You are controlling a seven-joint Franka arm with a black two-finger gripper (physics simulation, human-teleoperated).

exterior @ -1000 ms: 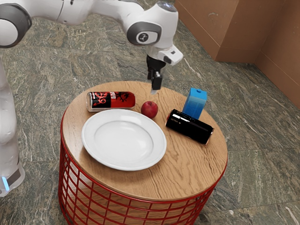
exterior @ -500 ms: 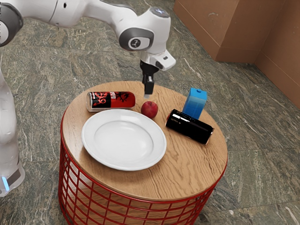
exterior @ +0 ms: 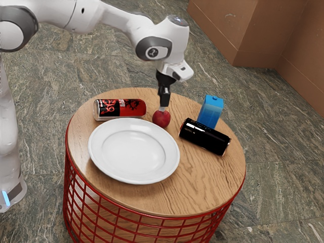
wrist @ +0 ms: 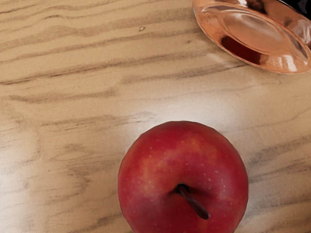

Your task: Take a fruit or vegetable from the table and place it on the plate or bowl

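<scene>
Arm (exterior: 101, 17): white, comes in from the exterior view's upper left and bends down over the table's far side
Gripper (exterior: 163, 106): points straight down, its tip just above the apple; whether it touches the fruit I cannot tell
Gripper state: cannot tell (from this side it reads as one narrow dark column)
Apple (exterior: 161, 119): red, resting on the wood with its stem up, just beside the plate's far rim and not on it
Apple under the hand (wrist: 183, 178): right below the wrist camera, stem towards it, with bare wood grain around it
Can end (wrist: 252, 34): a shiny round metal end lying near the apple; which can it belongs to I cannot tell
Plate (exterior: 109, 157): white, towards the exterior view's left half of the table
Red can (exterior: 120, 109): on its side behind the plate, just beside the apple
Black can (exterior: 204, 136): on its side, on the apple's other flank, a little apart
Blue carton (exterior: 210, 111): upright, just behind the black can
Table (exterior: 202, 177): round wooden top on a red wire base
</scene>
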